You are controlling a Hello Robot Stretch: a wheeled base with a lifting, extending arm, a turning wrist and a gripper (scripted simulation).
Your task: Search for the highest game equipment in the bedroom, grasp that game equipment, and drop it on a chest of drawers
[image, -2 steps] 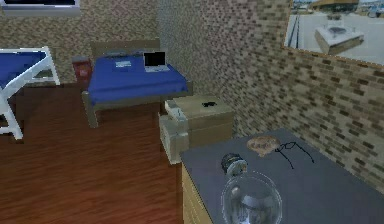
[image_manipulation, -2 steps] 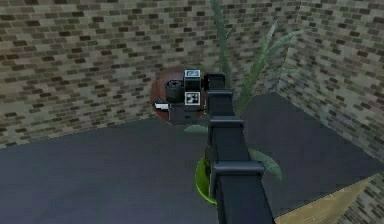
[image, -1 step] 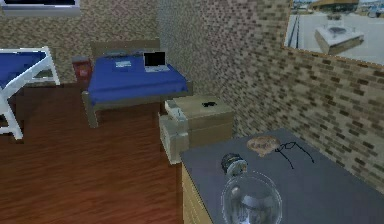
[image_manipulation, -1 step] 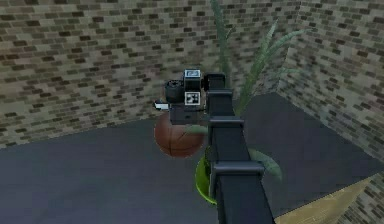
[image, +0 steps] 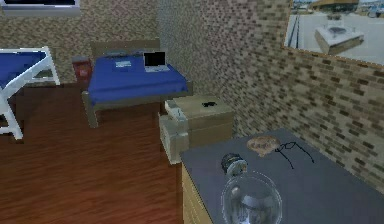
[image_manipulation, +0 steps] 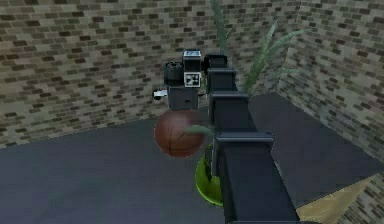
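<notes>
Close in, the arm side view has the dark arm [image_manipulation: 245, 170] rising from the bottom edge over a dark grey desk [image_manipulation: 80, 175]. Just left of the arm a green pot [image_manipulation: 205, 186] stands on that top, and its long leaves [image_manipulation: 255, 55] reach up past the arm toward the brick wall [image_manipulation: 80, 60]. Beyond the pot a reddish-brown ball [image_manipulation: 178, 135], round like a basketball, shows right below the jaws. Their dark body stands at the arm's far end, beside two white marker squares [image_manipulation: 193, 62]. The grey top lies behind the ball, so I cannot tell whether the jaws have hold of it or whether it rests on the desk. How wide the jaws stand cannot be told either.

Ahead, the forward view begins with a clear glass bowl [image: 250, 198] at the near end of a grey top with a wooden side. Just past the bowl is a small dark round thing [image: 232, 160], then a brown lump [image: 263, 145] and a thin dark wire shape [image: 296, 152]. Farther on, a pale wooden box [image: 200, 125] stands on the red-brown floor [image: 90, 170] against the brick. Beyond it is a bed [image: 130, 88] with a blue cover, and a laptop [image: 155, 61] lies near its head. A second blue bed [image: 20, 70] shows at the forward view's left edge
</notes>
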